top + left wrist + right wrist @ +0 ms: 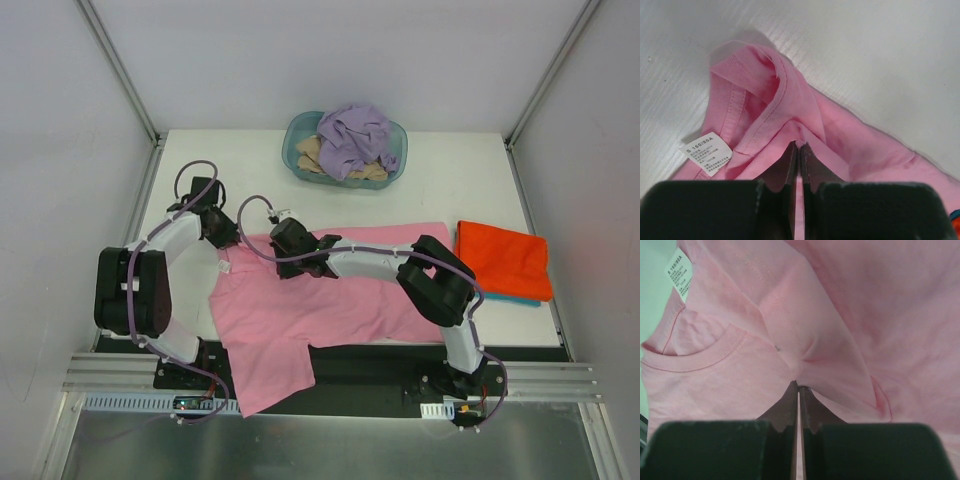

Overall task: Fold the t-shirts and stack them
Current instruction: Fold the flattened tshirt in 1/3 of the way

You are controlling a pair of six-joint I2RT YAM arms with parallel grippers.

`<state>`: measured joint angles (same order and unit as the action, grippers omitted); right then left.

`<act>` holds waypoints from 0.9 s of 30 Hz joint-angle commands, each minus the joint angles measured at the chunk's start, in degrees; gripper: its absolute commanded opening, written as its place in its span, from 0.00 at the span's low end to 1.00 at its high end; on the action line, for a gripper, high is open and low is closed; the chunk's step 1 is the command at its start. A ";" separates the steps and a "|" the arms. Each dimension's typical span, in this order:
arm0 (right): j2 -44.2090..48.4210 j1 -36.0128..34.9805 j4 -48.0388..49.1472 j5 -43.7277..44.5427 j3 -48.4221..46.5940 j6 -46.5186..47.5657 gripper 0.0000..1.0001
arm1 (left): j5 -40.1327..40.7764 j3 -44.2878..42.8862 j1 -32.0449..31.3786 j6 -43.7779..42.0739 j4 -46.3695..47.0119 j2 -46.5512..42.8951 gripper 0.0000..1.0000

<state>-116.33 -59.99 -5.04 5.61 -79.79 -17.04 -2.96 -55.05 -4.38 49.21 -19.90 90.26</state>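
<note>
The pink t-shirt (pixel 330 300) lies spread across the middle of the table, one part hanging over the near edge. My left gripper (pixel 222 232) is shut on the pink cloth beside the collar; the left wrist view shows the pinched fold (pixel 799 145) and the size label (pixel 705 154). My right gripper (pixel 285 240) is shut on the pink cloth near the collar (pixel 798 384). The orange-red t-shirt (pixel 505 258) lies folded at the right on a teal t-shirt (pixel 515 298). The lavender t-shirt (pixel 355 135) and the tan t-shirt (pixel 312 152) sit in the basket.
The teal plastic basket (pixel 395 172) stands at the back centre. Metal frame posts (pixel 115 60) rise at the back corners. White walls close in the table on three sides. Bare white tabletop (pixel 250 170) shows at the back left.
</note>
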 commanded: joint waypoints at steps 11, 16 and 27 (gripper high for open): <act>7.17 3.82 -20.25 -23.07 -4.49 0.77 0.01 | -6.00 13.64 0.43 -0.34 -0.40 -17.65 0.00; 7.79 5.05 -28.00 -26.25 -6.43 3.15 0.01 | -8.73 18.22 0.08 0.71 -1.98 -23.98 0.00; 9.02 6.90 -36.09 -31.27 -6.79 7.89 0.01 | -8.46 20.86 -1.15 2.38 -13.49 -34.44 0.00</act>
<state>-111.26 -52.95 -35.83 -22.02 -84.71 -12.08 -10.48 -35.33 -4.84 50.37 -26.74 58.13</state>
